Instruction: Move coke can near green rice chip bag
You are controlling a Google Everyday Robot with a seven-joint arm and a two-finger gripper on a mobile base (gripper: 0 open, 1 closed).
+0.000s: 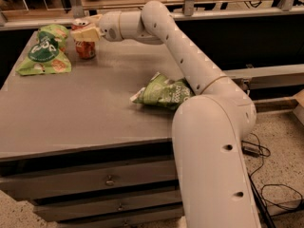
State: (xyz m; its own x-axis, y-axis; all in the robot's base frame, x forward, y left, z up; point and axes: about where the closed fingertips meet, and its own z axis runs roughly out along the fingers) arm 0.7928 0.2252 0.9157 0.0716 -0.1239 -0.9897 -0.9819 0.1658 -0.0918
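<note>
The coke can [86, 49] stands upright at the far left of the grey table [95, 108], just right of the green rice chip bag [43, 52], which lies flat by the table's left edge. My gripper [83, 28] reaches in from the right at the end of the long white arm [180, 51]. Its pale fingers [86, 33] sit around the can's top, opening. The can's silver top shows above the fingers. The can's base appears to be at the table surface.
A larger pale green-and-white bag [164, 91] lies near the table's right edge, beside my arm's big elbow section [213, 151]. Drawers [109, 180] run below the table front. A railing [190, 4] runs behind. Cables [266, 175] lie on the floor at right.
</note>
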